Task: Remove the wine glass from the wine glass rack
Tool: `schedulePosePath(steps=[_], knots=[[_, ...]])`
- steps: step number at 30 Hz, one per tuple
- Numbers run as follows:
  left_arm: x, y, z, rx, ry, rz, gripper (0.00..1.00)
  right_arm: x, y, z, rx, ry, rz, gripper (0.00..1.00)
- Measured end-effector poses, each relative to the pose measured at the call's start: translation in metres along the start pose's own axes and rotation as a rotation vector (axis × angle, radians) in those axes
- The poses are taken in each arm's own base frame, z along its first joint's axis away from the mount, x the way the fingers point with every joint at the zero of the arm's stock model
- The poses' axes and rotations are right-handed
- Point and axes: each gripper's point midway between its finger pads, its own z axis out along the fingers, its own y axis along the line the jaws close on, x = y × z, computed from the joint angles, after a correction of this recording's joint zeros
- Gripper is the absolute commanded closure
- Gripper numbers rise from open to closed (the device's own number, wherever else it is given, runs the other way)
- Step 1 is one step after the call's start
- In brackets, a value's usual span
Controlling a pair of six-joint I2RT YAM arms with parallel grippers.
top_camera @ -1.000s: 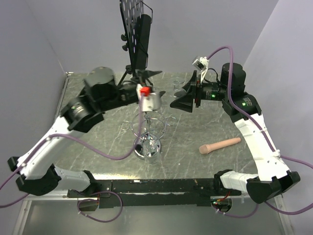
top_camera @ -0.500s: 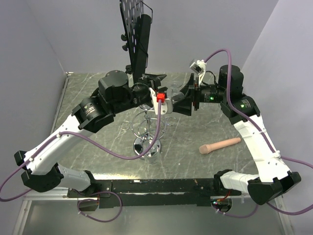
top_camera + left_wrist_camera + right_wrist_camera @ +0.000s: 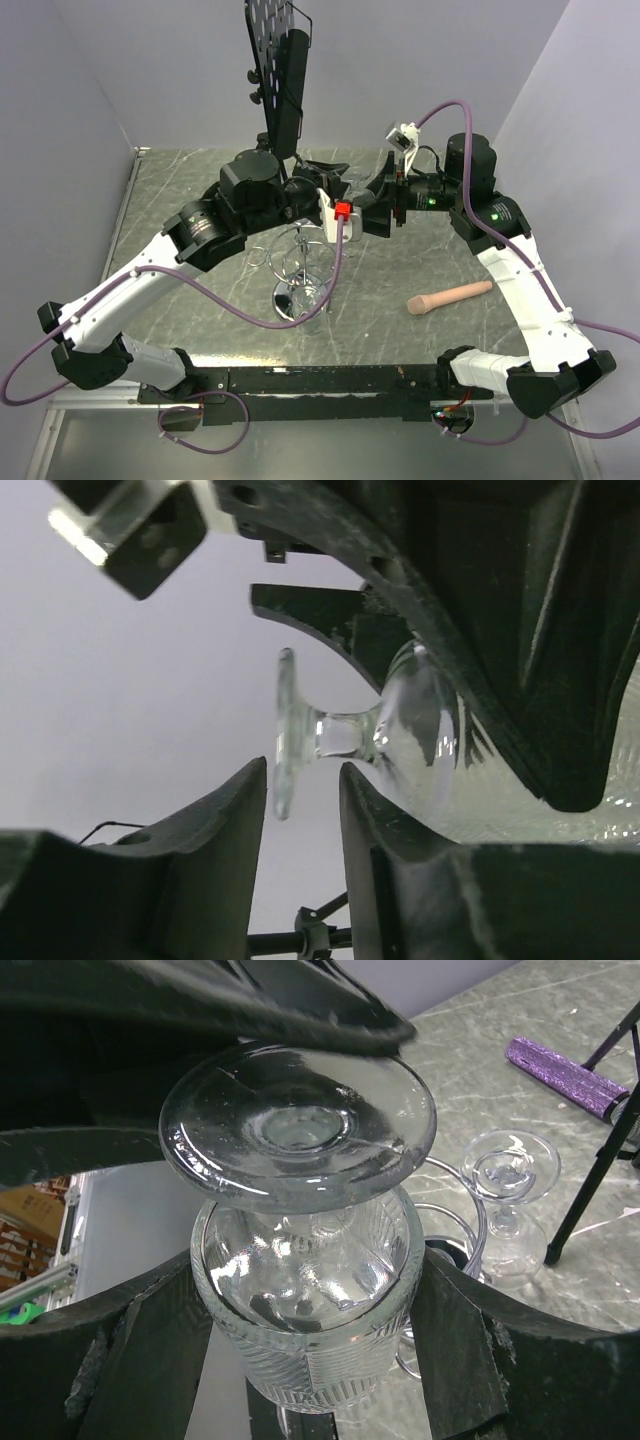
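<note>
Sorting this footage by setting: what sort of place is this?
Probably a robotics lab test cell: left arm and right arm bolted to a marble-patterned table, bare walls around it, and staged props like the wine glass rack and music stand.

- The wine glass rack (image 3: 300, 268) stood mid-table (image 3: 400, 340), before the music stand (image 3: 283, 70).
- The wooden stick (image 3: 450, 296) lay right of the rack.
- The wine glass (image 3: 300, 1130) sat in the right gripper (image 3: 310, 1360), above the rack.
- A second glass (image 3: 510, 1195) sat on the rack.

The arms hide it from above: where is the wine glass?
The wine glass fills the right wrist view's centre, bowl held by the right pincer, the left pincer at its foot.
</note>
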Motion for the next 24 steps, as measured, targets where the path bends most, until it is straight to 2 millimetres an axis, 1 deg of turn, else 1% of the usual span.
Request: schedulePosePath(steps=[2, 8, 9, 13, 15, 17, 19, 24], knots=[[0.002, -0.002, 0.003, 0.005, 0.004, 0.003, 0.72, 0.0, 0.0, 0.0, -0.001, 0.0, 0.0, 0.77], [0.001, 0.003, 0.006, -0.016, 0.0, 0.019, 0.97, 0.0, 0.001, 0.001, -0.001, 0.002, 0.008, 0.77], [0.002, 0.002, 0.006, -0.016, 0.004, 0.022, 0.99, 0.0, 0.0, 0.001, 0.002, 0.001, 0.009, 0.77], [0.007, 0.0, 0.003, -0.02, 0.018, 0.025, 0.99, 0.001, -0.003, 0.001, 0.013, 0.002, 0.004, 0.77], [0.008, 0.0, 0.003, -0.025, 0.016, 0.025, 0.92, 0.001, -0.003, 0.001, 0.013, 0.002, 0.005, 0.77], [0.008, 0.0, 0.002, -0.034, 0.012, 0.025, 0.93, 0.001, -0.003, 0.001, 0.013, 0.001, 0.005, 0.77], [0.009, -0.001, 0.001, -0.045, 0.011, 0.024, 0.99, 0.001, -0.004, 0.002, 0.011, 0.003, 0.009, 0.77], [0.013, -0.002, 0.001, -0.056, 0.018, 0.002, 0.99, 0.003, -0.005, 0.004, 0.002, 0.011, 0.021, 0.77]])
